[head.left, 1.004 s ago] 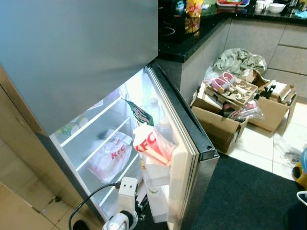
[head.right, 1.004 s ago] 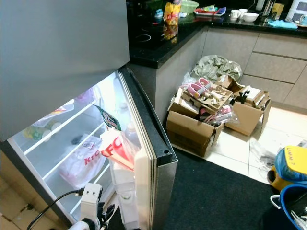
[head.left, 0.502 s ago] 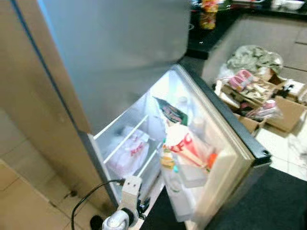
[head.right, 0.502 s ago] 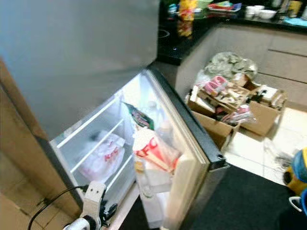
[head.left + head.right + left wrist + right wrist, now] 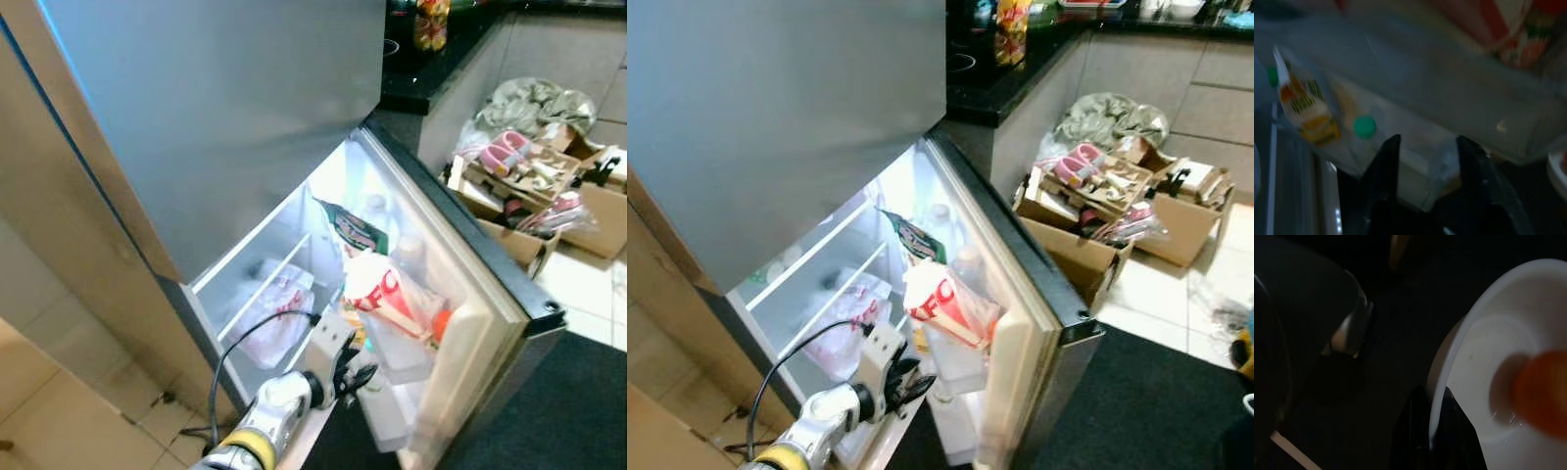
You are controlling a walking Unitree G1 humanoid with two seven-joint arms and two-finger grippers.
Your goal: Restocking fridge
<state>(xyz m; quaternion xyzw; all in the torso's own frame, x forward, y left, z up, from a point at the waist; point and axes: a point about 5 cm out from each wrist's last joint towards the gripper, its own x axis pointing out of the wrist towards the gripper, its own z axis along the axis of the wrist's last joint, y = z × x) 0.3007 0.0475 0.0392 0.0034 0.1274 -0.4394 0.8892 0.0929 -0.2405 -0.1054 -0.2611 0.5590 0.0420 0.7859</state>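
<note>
Two pincers: left pincer (image 5: 1425,161) open before door shelf (image 5: 392,357); right pincer (image 5: 1432,431) clamps white bowl (image 5: 1498,377).

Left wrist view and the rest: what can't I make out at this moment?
- Left wrist view: blurred and dim; label on the small bottle unreadable; open left claw holds nothing.
- Right wrist view: the white bowl is cut by the frame edge; the orange item inside is blurred, unidentifiable.
- Eye views: KFC bag on the door shelf hides what sits behind.
</note>
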